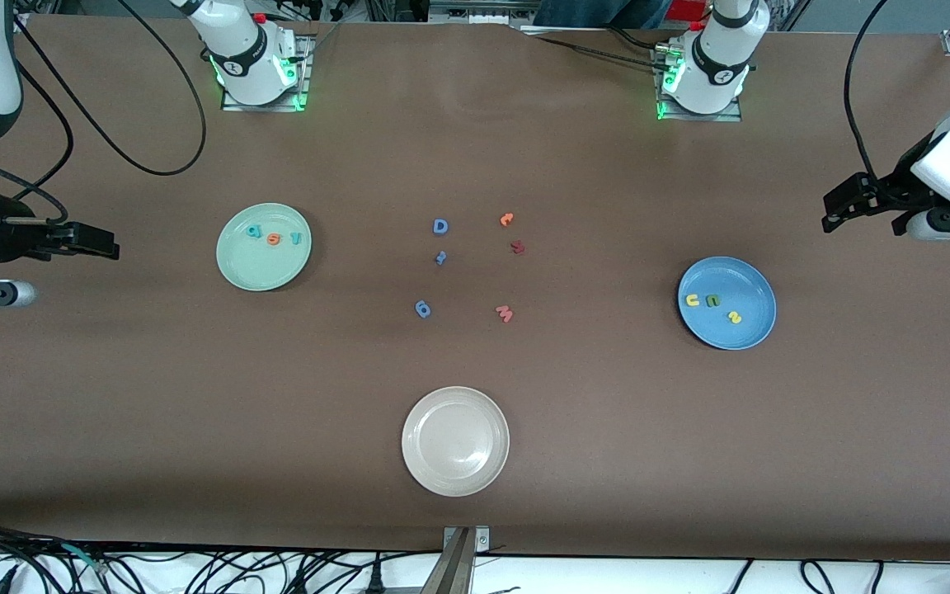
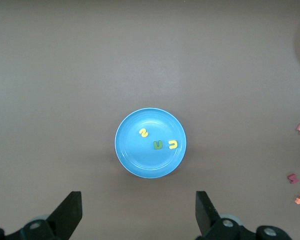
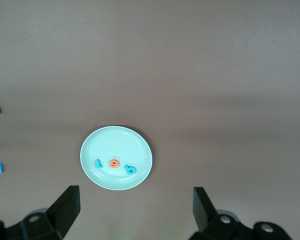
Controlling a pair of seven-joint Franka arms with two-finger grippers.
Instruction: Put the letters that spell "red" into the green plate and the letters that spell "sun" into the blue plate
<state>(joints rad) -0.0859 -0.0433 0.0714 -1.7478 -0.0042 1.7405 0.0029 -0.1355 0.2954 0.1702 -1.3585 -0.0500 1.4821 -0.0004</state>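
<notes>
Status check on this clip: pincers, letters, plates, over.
Left pincer and right pincer open, empty, at table ends. Teal-orange-teal foam letters in pale green plate; yellow-olive-yellow foam letters in blue plate. Nothing obstructing.

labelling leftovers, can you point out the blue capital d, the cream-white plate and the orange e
blue capital D (image 1: 440, 226): front view, middle of the letter.
cream-white plate (image 1: 455, 474): front view, bare rim nearest the camera.
orange e (image 1: 274, 240): front view, middle of the letter, in the green plate.

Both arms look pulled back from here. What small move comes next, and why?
Probably none beyond holding both arms parked. The pale mint-green plate already holds the teal d, orange e and teal r; the medium-blue plate holds the yellow u, olive n and yellow s. Both open claws, left and right, are empty.
</notes>
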